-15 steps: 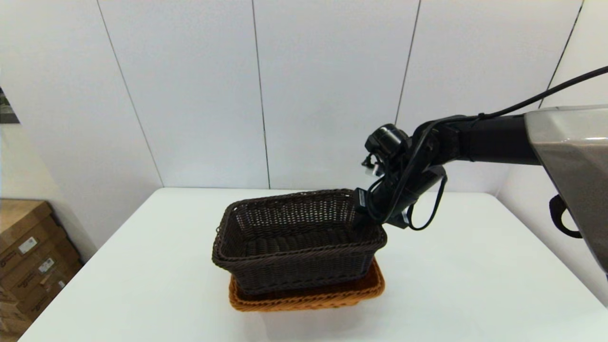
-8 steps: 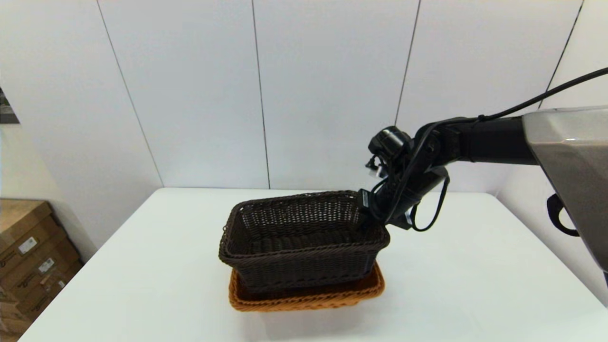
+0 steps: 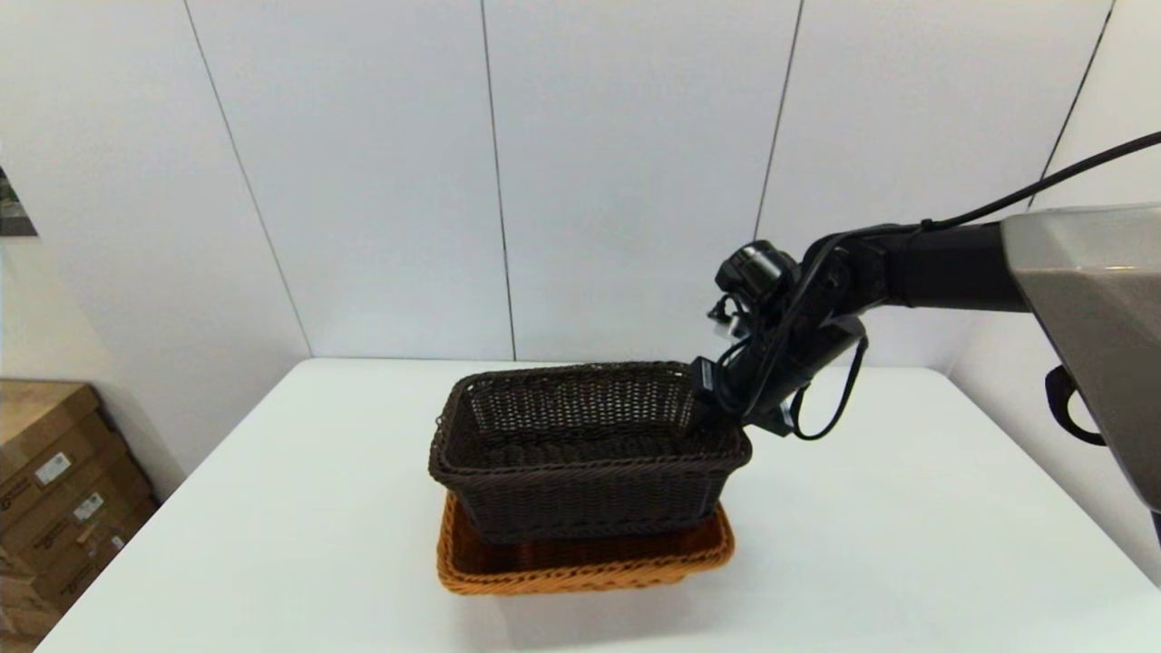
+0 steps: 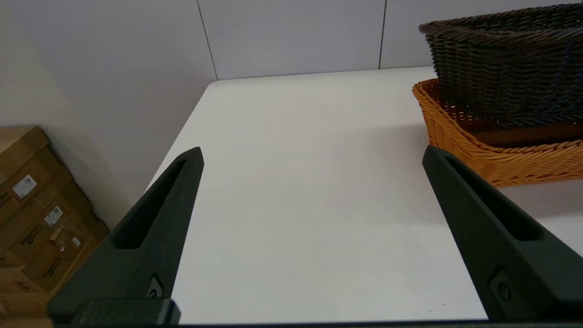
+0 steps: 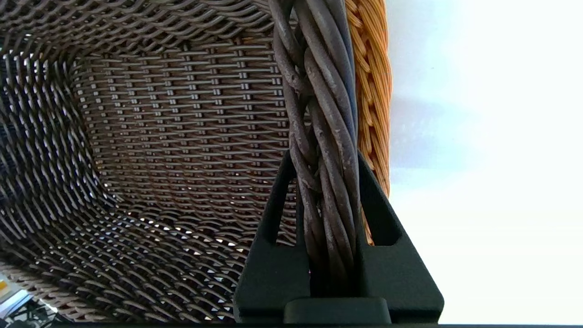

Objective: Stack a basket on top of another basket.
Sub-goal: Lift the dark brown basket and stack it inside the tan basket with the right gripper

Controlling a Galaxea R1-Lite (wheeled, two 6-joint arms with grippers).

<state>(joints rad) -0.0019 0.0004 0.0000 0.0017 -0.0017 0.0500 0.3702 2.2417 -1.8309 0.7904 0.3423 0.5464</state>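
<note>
Right claw (image 5: pixel 324 182) is clamping the dark brown wicker basket's (image 3: pixel 580 453) braided rim, holding it in the orange wicker basket (image 3: pixel 580 567); left claw (image 4: pixel 314 159) is gaping open

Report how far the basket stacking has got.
Done: the dark brown basket is picked up and sits over the orange basket, its base inside the orange rim. In hand: the right gripper grips the dark basket's braided rim at its right end. Left: settle it level, open the jaws and withdraw. The left gripper waits open, off to the side.
</note>
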